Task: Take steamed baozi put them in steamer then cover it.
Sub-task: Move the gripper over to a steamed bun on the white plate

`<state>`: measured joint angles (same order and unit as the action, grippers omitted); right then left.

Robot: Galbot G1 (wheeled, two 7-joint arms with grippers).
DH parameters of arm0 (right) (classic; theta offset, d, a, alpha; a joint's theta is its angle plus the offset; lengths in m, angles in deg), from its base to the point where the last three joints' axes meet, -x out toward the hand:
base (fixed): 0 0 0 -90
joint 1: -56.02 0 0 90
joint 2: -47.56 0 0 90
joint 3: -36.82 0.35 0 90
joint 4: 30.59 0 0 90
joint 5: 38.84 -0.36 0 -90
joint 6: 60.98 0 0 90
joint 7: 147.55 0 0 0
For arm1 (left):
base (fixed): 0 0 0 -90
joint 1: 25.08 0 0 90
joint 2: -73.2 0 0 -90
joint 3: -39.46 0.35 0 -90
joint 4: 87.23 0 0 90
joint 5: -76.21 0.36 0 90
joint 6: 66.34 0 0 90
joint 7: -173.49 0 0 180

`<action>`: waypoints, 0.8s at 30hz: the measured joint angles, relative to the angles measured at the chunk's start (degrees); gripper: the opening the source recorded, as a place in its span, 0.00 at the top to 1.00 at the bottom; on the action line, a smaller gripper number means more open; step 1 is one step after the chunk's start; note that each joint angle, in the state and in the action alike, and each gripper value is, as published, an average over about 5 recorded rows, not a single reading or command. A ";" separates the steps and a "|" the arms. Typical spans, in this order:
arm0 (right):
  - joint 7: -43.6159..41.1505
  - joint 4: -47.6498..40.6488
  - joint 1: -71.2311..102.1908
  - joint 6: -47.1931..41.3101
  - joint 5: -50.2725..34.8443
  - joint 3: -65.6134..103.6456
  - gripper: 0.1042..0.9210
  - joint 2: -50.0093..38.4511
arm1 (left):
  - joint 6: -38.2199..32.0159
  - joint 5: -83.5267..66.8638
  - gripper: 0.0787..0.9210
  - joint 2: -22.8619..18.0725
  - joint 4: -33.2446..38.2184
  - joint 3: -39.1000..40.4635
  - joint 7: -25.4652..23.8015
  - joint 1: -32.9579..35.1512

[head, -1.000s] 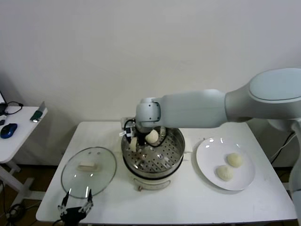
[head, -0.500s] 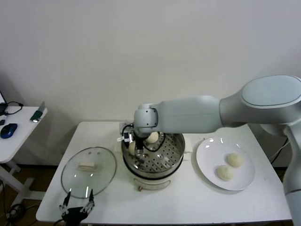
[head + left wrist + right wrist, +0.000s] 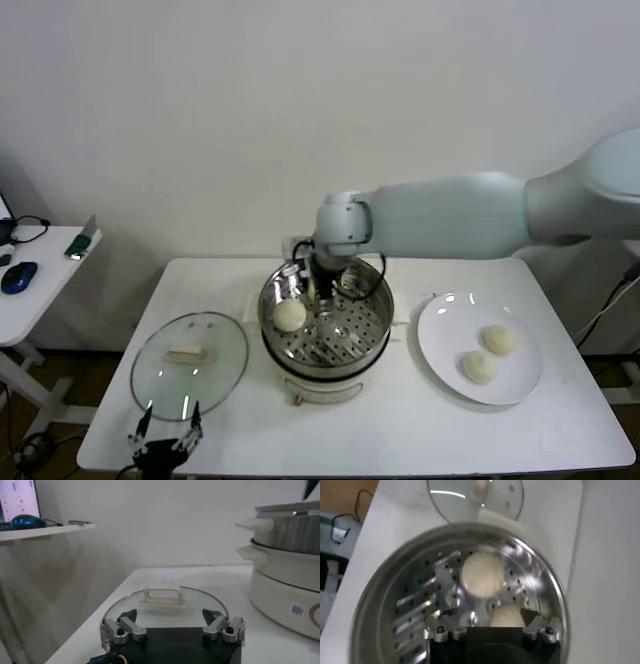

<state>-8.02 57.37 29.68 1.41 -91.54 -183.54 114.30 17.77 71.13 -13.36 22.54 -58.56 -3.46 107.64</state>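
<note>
The steamer (image 3: 372, 322) stands mid-table on its white cooker base. One baozi (image 3: 290, 315) lies free on its perforated floor at the left. In the right wrist view that baozi (image 3: 482, 574) lies farther off, and a second baozi (image 3: 506, 616) sits just below my right gripper (image 3: 486, 611). The right gripper (image 3: 322, 290) hangs open over the basket's back part and holds nothing. Two more baozi (image 3: 499, 340) (image 3: 478, 367) rest on a white plate (image 3: 440, 345). The glass cover (image 3: 190, 352) lies flat on the table to the left. My left gripper (image 3: 169, 614) is open just short of the cover's near rim.
A white side table (image 3: 30, 285) with a blue mouse stands off the left edge. The wall runs close behind the table. The cooker's side handle (image 3: 255, 525) juts toward the cover.
My right gripper has opened and let go of a baozi, which now lies at the steamer's left. The right arm has shifted to the right over the basket. The left arm has not moved.
</note>
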 measured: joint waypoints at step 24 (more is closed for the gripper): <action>-10.85 2.47 2.23 10.52 24.76 -11.06 0.12 -33.27 | 0.08 -0.10 0.12 0.00 0.09 -0.77 -0.15 0.16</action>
<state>-18.86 59.84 31.90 11.93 -66.78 -194.59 81.03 17.85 71.03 -13.36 22.63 -59.33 -3.61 107.80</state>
